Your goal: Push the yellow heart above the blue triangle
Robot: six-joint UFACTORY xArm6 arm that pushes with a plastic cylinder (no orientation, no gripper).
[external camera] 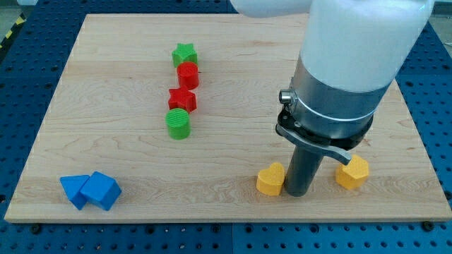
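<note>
Touching: my tip (pixel 297 192) against yellow heart (pixel 270 179), at view's left
Claw: none fitted; state cannot be told
Blue triangle (pixel 102 190): far to view's left on counter (pixel 233 106)

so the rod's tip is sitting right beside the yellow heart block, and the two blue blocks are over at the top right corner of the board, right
Not quite. My tip does sit right beside the yellow heart block, on the heart's right in the view. But the two blue blocks are at the bottom left corner of the wooden board, touching each other, not at the top right. The camera view shows this.
</note>
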